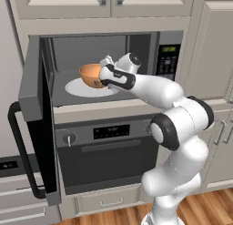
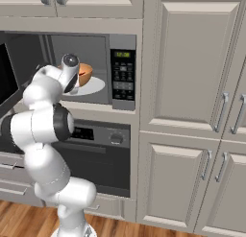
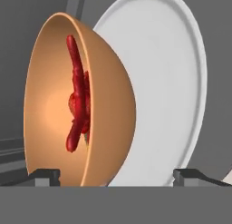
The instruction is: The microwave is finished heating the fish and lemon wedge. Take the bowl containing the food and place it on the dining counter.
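Retrieval step: the white arm reaches into the open microwave, its pincer at the near rim of the orange-brown bowl. The bowl rests on the white turntable plate. In the hand view the two dark finger tips stand wide apart, the bowl's rim between them nearer one side; whether they actually clamp it cannot be told. The reddish fish lies inside the bowl. The next move likely calls for a level withdrawal through the doorway, then a drive to the dining surface.
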